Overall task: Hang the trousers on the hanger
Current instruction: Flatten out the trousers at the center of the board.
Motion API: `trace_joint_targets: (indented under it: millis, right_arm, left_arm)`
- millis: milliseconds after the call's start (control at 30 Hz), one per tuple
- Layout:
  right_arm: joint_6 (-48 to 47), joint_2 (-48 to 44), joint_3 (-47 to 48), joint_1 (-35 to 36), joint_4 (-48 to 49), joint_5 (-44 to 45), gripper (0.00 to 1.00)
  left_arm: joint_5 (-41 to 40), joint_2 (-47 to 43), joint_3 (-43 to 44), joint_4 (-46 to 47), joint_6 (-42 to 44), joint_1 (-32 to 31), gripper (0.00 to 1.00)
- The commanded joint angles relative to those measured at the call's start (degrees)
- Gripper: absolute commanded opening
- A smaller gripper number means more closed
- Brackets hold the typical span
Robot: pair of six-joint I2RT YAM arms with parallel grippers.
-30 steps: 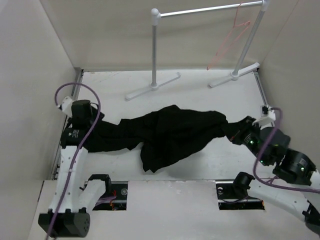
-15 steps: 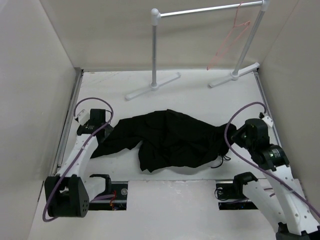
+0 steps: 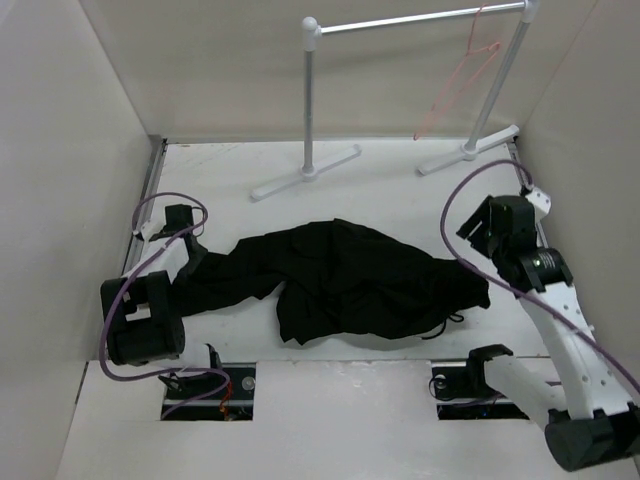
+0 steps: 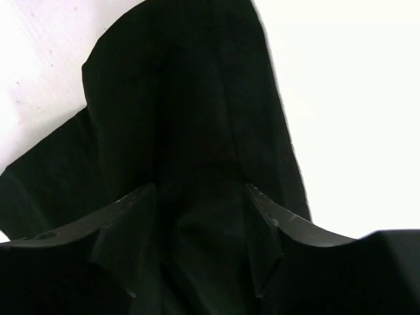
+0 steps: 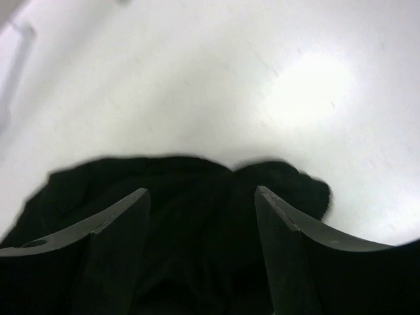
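Mostly black on black, left tool [image 4: 200,190] part-spread over trousers [image 3: 350,275], grip unclear, right tool [image 5: 202,191] wide open, empty

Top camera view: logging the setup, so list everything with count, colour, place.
trousers: 1, black, crumpled mid-table
hanger: 1, pink-red, on the rack rail's right end
rack: 1, grey-white, table's far side
table: 1, white, underneath all
cables: 2, purple, one per arm
arms: 2, white and black, near edge
left gripper: 1, black, trousers' left end, cloth between its jaws
right gripper: 1, black, open, by trousers' right end
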Motion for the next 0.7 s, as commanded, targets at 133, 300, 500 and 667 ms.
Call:
trace_joint_targets:
  millis: [133, 300, 500, 667]
  right_arm:
    - [-2.7, 19.6, 1.9, -3.1, 13.1, 3.2, 0.81]
    - [1.7, 27.8, -3.3, -6.0, 16.0, -3.7, 0.79]
    - [7.9, 34.2, -6.2, -4.2, 19.5, -16.1, 0.61]
    - [8.5, 26.7, -2.1, -2.1, 20.7, -9.1, 0.01]
  left_arm:
    - [1.8, 5.8, 3.7, 2.3, 1.2, 1.9, 0.36]
    - [2.2, 5.7, 4.1, 3.1, -0.1, 2.2, 0.13]
    - [2.6, 3.8, 2.4, 4.7, -2.3, 2.5, 0.06]
    - [3.8, -3.4, 6.9, 4.1, -4.2, 2.1, 0.02]
